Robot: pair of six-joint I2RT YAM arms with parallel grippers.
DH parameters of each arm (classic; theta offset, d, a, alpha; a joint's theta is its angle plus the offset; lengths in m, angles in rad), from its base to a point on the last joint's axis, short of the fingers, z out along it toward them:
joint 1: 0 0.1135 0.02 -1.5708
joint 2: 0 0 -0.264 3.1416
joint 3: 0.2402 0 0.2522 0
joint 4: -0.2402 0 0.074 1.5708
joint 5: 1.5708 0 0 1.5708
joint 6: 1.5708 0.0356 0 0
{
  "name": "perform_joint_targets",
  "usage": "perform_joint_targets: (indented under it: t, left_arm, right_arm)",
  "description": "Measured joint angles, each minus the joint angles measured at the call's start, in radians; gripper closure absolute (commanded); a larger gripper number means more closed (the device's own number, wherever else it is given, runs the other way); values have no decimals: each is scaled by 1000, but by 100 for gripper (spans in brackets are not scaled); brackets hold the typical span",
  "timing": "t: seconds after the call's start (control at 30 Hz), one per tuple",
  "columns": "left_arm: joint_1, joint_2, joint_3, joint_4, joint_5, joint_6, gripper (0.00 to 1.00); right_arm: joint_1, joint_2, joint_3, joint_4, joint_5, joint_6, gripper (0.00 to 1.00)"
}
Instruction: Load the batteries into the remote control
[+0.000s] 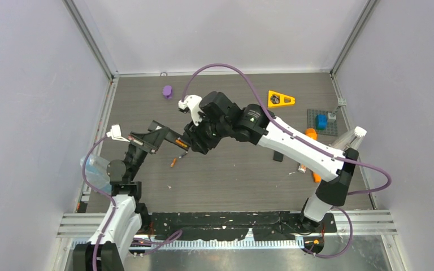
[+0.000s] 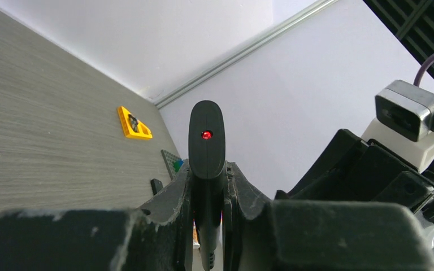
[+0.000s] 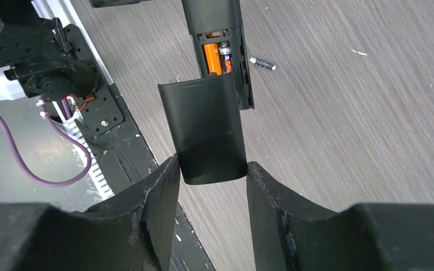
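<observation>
Where the grey wood-grain table (image 1: 231, 180) ends, pale lilac walls (image 1: 34, 84) rise behind aluminium rails (image 1: 90, 39). On the left, my left gripper (image 2: 206, 186) is pressed tight on the remote control (image 2: 206, 135), a slim black plastic bar with a rounded end and a red dot. Most of its length sticks out from between my fingers. In the middle its back stands open, with an orange battery (image 3: 212, 59) seated in the bay. What sits beside that one is too shadowed to judge. My right gripper (image 3: 212, 169) pinches the curved matte battery cover (image 3: 209, 135) by its sides, just below the bay. Further right a silver and dark grey battery (image 3: 263, 63) lies loose on the table, small and cylindrical.
</observation>
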Motion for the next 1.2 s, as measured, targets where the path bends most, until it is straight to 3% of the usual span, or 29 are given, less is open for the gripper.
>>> perform_joint_targets:
  t: [0.37,0.73,1.2]
  left_arm:
    - [-24,-41,-26,25,-57,5,100]
    - [-24,-83,-37,-111,-75,-14,100]
    - [-24,-89,-35,-176,-71,-13,100]
  right_arm:
    - [59,161,127,-115,96,56,77]
    - [89,173,139,-135,224,61,78]
    - [108,238,169,-133,242,58,78]
